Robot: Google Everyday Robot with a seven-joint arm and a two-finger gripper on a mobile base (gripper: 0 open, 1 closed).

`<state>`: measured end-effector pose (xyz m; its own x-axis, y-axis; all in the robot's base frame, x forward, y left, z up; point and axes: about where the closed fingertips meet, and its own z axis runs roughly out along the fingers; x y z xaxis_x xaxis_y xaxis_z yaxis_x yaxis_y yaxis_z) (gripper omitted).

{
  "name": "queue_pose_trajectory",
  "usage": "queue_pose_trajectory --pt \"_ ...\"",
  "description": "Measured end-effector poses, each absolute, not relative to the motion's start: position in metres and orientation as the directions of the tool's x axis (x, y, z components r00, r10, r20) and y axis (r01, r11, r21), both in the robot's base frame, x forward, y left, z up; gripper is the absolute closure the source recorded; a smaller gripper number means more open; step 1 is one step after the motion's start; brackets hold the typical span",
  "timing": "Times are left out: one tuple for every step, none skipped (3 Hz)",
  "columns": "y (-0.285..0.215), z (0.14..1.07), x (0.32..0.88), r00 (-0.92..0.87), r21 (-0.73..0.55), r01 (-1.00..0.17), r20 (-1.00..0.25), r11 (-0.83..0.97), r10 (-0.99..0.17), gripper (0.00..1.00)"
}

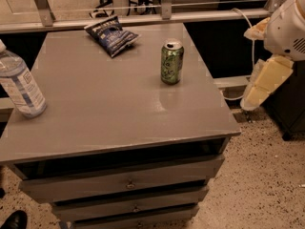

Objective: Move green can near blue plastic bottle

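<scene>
The green can (172, 62) stands upright on the right half of the grey cabinet top (109, 113), silver top with pull tab facing up. The blue plastic bottle (21, 86) stands at the left edge of the top, leaning slightly, with a white and pale blue label. My arm shows at the right edge of the camera view, off the cabinet. Its gripper (255, 97) hangs pointing down beside the cabinet's right side, well right of the can and touching nothing.
A dark blue snack bag (111, 34) lies at the back of the top, left of the can. Drawers (126, 182) are below the top. A metal rail (143, 18) runs behind. Speckled floor lies to the right.
</scene>
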<state>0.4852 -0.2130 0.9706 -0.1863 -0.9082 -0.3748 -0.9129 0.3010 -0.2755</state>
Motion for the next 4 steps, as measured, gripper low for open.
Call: queue_pose_trajectory --pt "-0.207 0.974 0.531 -0.138 -0.303 -0.898 -0.492 0.318 -0.859 0.0" --pt "-0.193 0.981 0.577 -0.089 -0.309 -0.886 -0.617 0.345 -0.782 0.0" --pt "-0.171 0.984 0.619 -0.041 -0.298 -0.881 -0.726 0.367 -0.686 0.0" --pt "-0.154 0.969 0.654 -0.028 -0.268 -0.882 -0.79 0.387 -0.612 0.0"
